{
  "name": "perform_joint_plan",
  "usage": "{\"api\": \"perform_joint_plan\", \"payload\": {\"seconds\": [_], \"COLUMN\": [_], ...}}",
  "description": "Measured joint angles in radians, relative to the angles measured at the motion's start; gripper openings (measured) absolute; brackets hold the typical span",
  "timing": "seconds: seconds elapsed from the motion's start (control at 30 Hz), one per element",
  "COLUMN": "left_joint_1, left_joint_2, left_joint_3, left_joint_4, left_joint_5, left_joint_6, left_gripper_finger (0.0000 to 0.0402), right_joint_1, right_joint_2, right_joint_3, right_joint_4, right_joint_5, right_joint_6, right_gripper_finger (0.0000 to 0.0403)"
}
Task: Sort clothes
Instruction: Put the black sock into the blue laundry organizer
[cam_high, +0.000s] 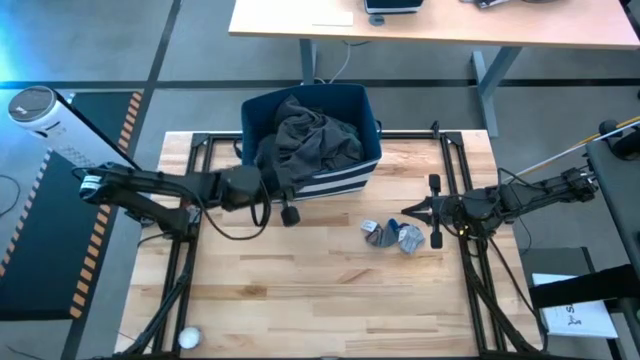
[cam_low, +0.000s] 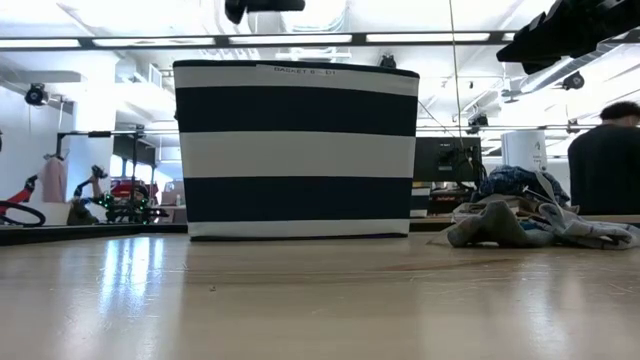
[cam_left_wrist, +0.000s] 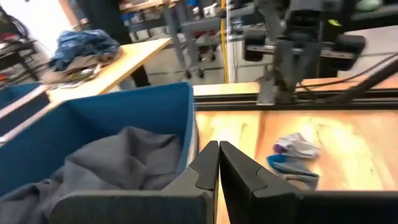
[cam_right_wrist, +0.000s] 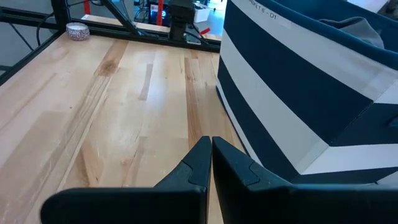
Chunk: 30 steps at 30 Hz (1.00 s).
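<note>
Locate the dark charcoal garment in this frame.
In the high view the dark charcoal garment is heaped inside the striped navy bin at the table's far edge, just beyond the left gripper.

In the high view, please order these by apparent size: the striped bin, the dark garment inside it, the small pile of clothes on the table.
1. The striped bin, largest.
2. The dark garment, filling most of it.
3. The small pile of clothes, clearly smallest.

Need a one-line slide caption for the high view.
Dark garment fills the striped bin; small clothes lie on the table between the shut left hand and shut right hand.
</note>
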Motion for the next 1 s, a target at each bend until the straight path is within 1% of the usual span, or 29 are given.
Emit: {"api": "perform_joint_plan", "payload": {"seconds": [0.2,0.37,0.53,0.63,0.7,0.8,0.9,1.0], "left_joint_1": [-0.019,-0.038,-0.061,-0.079,-0.094,-0.109,-0.128,-0.147], "left_joint_2": [-0.042,-0.086,-0.148,-0.188,-0.21,-0.234,-0.252,-0.269], "left_joint_3": [-0.204,-0.385,-0.531,-0.573,-0.59,-0.594,-0.589,-0.586], "left_joint_4": [0.198,0.485,0.676,0.696,0.689,0.675,0.657,0.637], "left_joint_5": [0.009,0.015,0.033,0.042,0.049,0.054,0.058,0.058], "left_joint_6": [-0.042,-0.031,-0.005,0.004,0.024,0.054,0.079,0.105], "left_gripper_finger": [0.0,0.0,0.0,0.0,0.0,0.0,0.0,0.0], "right_joint_1": [0.0,0.0,0.0,0.0,0.0,0.0,0.0,0.0], "right_joint_2": [0.0,0.0,0.019,0.048,0.081,0.151,0.225,0.295], "right_joint_3": [0.0,-0.008,-0.009,-0.009,-0.009,-0.009,-0.009,0.008], "right_joint_4": [0.0,-0.003,0.0,-0.006,-0.016,-0.017,-0.018,-0.033], "right_joint_5": [0.0,0.0,0.0,-0.002,-0.029,-0.075,-0.087,-0.137], "right_joint_6": [0.0,0.0,0.022,0.101,0.145,0.204,0.271,0.289], "right_gripper_finger": [0.0,0.0,0.0,0.0,0.0,0.0,0.0,0.0004]}}
